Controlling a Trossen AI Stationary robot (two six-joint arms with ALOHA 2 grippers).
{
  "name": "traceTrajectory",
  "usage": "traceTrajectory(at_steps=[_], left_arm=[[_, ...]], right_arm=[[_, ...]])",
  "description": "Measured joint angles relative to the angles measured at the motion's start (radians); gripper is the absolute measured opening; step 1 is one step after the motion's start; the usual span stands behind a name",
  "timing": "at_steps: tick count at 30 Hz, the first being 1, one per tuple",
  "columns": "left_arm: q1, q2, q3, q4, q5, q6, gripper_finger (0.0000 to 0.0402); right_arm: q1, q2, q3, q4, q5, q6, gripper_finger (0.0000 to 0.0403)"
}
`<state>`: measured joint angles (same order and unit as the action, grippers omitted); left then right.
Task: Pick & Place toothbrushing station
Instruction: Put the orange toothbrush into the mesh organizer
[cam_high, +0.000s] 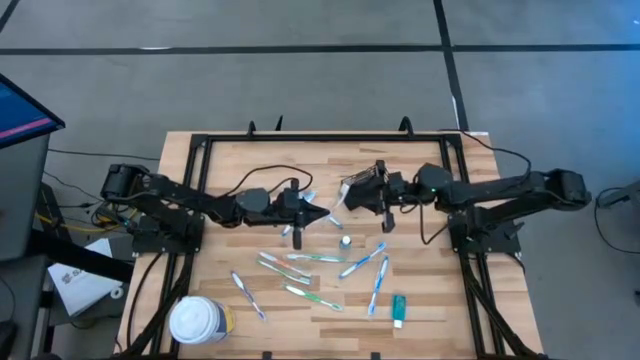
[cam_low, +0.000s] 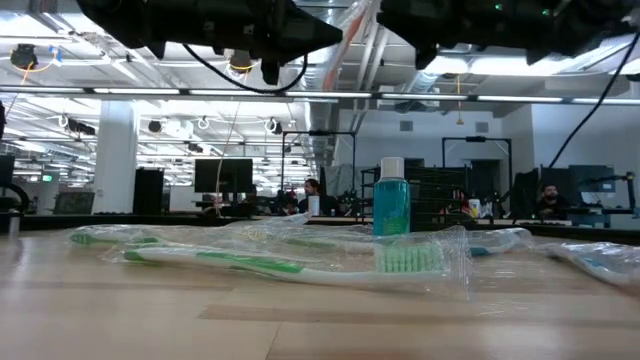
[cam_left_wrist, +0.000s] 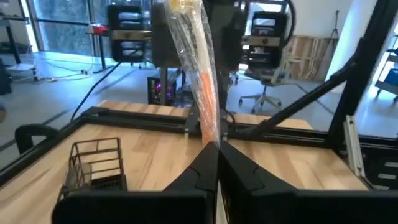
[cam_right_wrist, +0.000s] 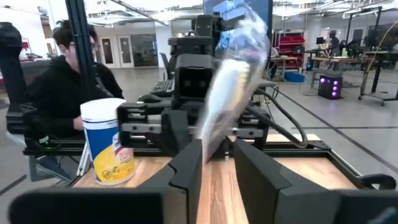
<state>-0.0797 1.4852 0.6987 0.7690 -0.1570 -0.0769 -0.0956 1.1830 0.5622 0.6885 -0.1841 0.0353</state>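
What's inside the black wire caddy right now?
Nothing stands up in the wire caddy: bare table shows through its upper mesh. Its floor is dark and partly covered by the left gripper, so anything low is unseen.

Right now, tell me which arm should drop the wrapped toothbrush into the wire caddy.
Right, probably. The left gripper is shut on the wrapped toothbrush, but the wire caddy stands on the table by the right arm. The right gripper straddles the wrapper, fingers apart to take it.
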Motion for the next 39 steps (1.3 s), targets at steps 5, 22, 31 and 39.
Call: traceTrajectory(at_steps=[5, 22, 31, 39], left_arm=[[-0.014, -0.011, 0.000, 0.006, -0.001, 0.021, 0.0000], [-0.014, -0.011, 0.000, 0.001, -0.063, 0.044, 0.0000], [-0.014, -0.011, 0.000, 0.001, -0.081, 0.047, 0.0000], [-0.014, -0.011, 0.000, 0.001, -0.082, 0.047, 0.0000]], right_arm=[[0.002, 0.034, 0.028, 0.002, -0.007, -0.006, 0.0143], [0.017, 0.033, 0.030, 0.012, -0.001, 0.026, 0.0199], [0.016, 0.032, 0.030, 0.055, 0.001, 0.029, 0.0175], [0.016, 0.032, 0.030, 0.069, 0.002, 0.029, 0.0173]])
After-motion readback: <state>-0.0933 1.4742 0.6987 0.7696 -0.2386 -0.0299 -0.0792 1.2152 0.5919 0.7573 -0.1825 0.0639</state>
